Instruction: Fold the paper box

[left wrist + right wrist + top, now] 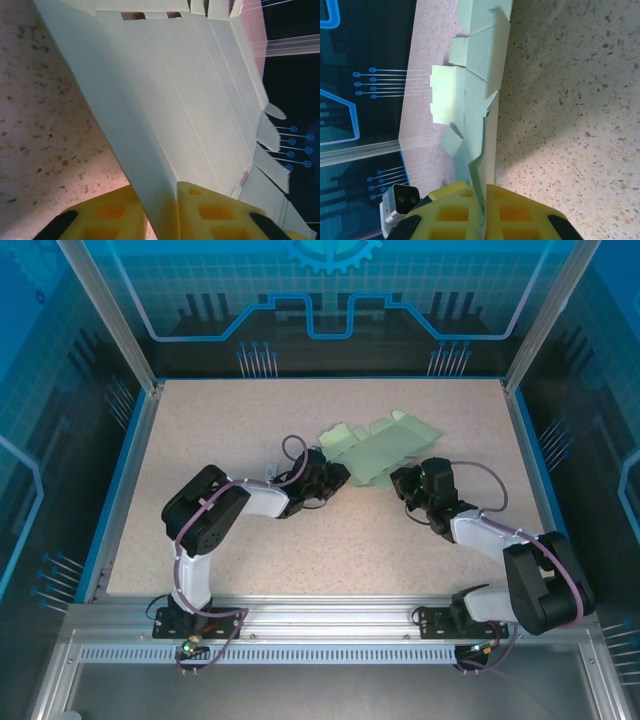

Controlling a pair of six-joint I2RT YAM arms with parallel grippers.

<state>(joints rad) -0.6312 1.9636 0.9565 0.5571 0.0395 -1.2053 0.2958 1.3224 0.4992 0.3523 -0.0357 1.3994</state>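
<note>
Paper box (pixel 378 450) pinched at one end.
Left pincer (pixel 340 476) still closing on its edge, right pincer (pixel 399 480) clamped on its own (card between yellow fingers (pixel 215 210)), sheet unfolded on the desk (pixel 250 550).

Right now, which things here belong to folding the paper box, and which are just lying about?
Belongs to the job:
- paper box, a mostly flat sheet
- left gripper, closing on the sheet
- right gripper, shut on the sheet

Just there:
- table
- blue backdrop panels
- aluminium rail
</note>
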